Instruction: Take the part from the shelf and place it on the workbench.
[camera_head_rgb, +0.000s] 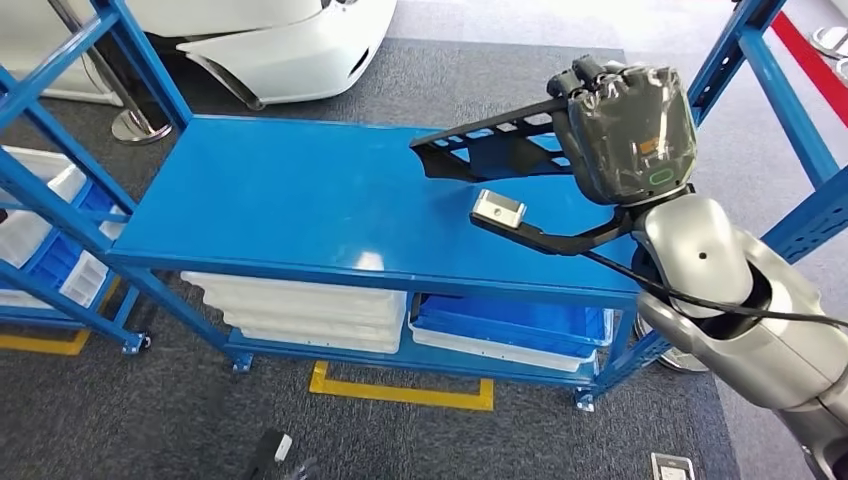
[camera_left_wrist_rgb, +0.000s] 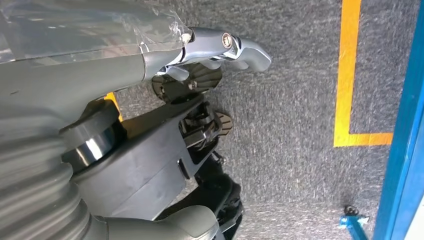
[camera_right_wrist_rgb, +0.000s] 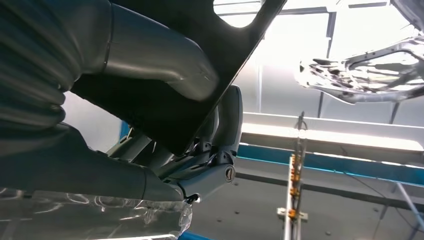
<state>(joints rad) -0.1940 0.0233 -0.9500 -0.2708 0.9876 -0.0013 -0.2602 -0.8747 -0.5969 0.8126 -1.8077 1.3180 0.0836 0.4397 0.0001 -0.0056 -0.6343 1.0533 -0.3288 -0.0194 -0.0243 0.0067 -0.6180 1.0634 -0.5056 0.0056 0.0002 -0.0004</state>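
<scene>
The part (camera_head_rgb: 500, 150) is a flat black bracket with cut-outs. My right hand (camera_head_rgb: 628, 125), wrapped in clear plastic, grips its right end and holds it over the right half of the blue workbench top (camera_head_rgb: 280, 200). In the right wrist view the black part (camera_right_wrist_rgb: 235, 35) is clamped between the grey thumb (camera_right_wrist_rgb: 150, 55) and the darker fingers (camera_right_wrist_rgb: 225, 125). My left hand (camera_left_wrist_rgb: 165, 150) hangs over grey carpet with its fingers loose, holding nothing.
Blue uprights (camera_head_rgb: 760, 70) frame the bench on both sides. White trays (camera_head_rgb: 300, 305) and a blue bin (camera_head_rgb: 510, 325) sit on the lower level. A white car body panel (camera_head_rgb: 290, 40) stands behind. Yellow tape (camera_head_rgb: 400, 392) marks the floor.
</scene>
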